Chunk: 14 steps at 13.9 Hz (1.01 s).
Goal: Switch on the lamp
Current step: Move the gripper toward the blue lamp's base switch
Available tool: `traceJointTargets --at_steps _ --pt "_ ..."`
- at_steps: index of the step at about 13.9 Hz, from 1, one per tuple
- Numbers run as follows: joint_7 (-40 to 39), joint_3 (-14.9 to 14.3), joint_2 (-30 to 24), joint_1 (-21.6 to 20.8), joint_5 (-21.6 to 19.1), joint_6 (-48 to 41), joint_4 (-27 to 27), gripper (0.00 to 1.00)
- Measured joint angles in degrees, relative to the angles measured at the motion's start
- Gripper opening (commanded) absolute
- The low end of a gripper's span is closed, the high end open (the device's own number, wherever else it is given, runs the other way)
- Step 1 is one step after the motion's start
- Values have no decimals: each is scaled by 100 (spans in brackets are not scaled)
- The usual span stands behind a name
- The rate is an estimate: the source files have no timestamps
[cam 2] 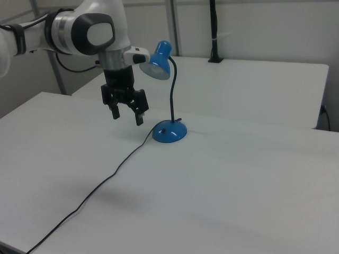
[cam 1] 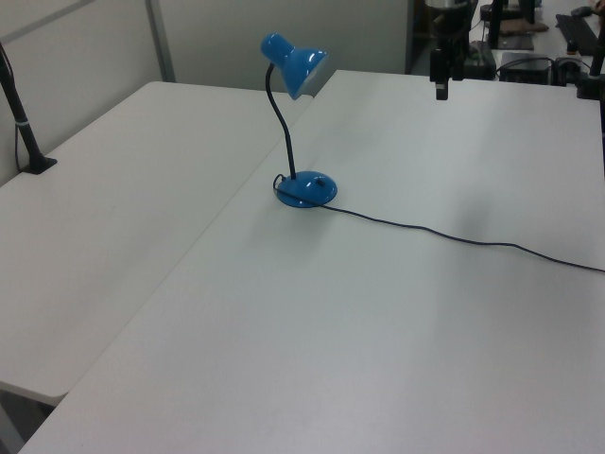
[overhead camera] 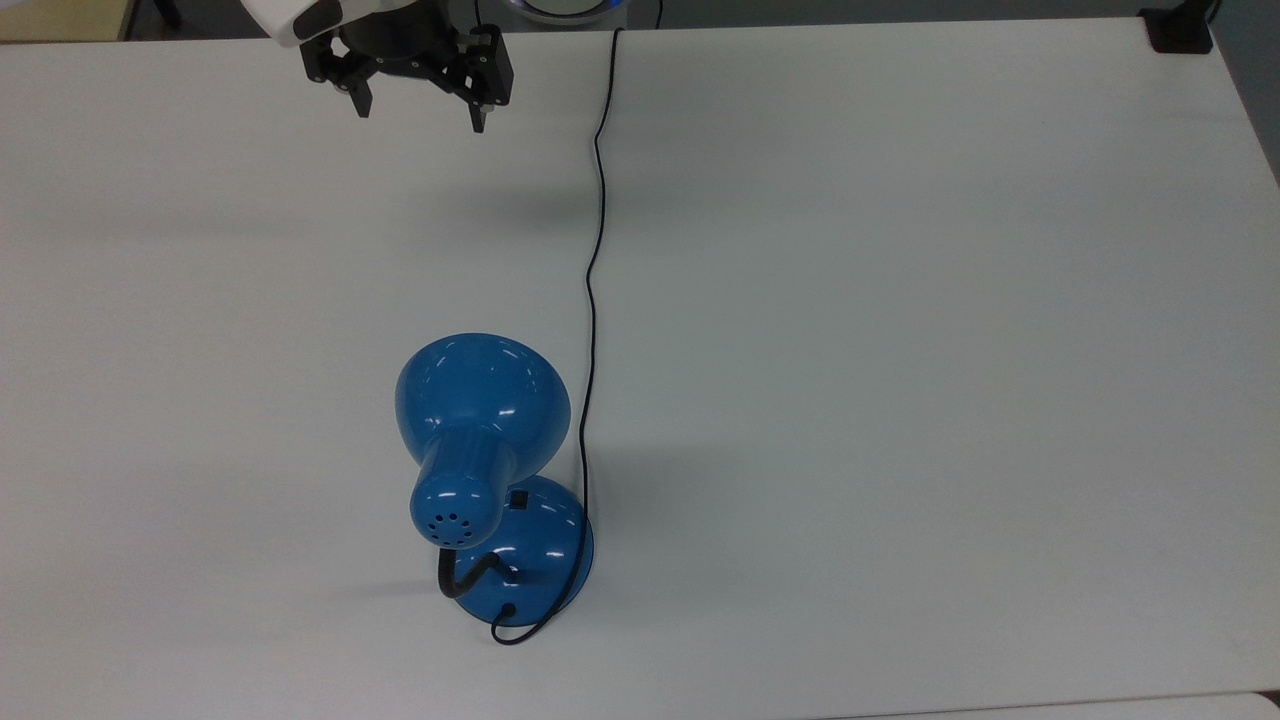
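The lamp (overhead camera: pixel 485 430) is glossy blue and stands on the white table (overhead camera: pixel 900 350), its bell shade (cam 1: pixel 301 68) held up by a black gooseneck (cam 2: pixel 172 95). On its round domed base (overhead camera: pixel 540 555) sits a small black switch (overhead camera: pixel 517 497). A thin black cord (overhead camera: pixel 595 250) runs from the base across the table to the top view's upper edge. My gripper (overhead camera: pixel 420 112) hangs open and empty high above the table, well away from the lamp, near the top view's upper left. In the right view the gripper (cam 2: pixel 127 116) is left of the lamp (cam 2: pixel 168 106).
A second white table (cam 1: pixel 104 208) adjoins on the left view's left, with a black clamp post (cam 1: pixel 24 123) on it. Another black clamp (overhead camera: pixel 1180 30) sits at the top view's upper right corner. Dark equipment (cam 1: pixel 529 47) stands behind the table in the left view.
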State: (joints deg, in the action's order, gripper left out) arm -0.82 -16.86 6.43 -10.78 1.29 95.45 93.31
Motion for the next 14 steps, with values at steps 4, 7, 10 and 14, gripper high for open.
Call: traceJointTargets --at_steps 4,7,10,14 --pt "0 -33 -5 52 0 0 -44 100" --pt "0 -32 -4 86 0 0 -60 100" --pt "-2 -32 30 86 0 54 -60 30" --pt "-259 -29 139 81 -191 583 -57 0"
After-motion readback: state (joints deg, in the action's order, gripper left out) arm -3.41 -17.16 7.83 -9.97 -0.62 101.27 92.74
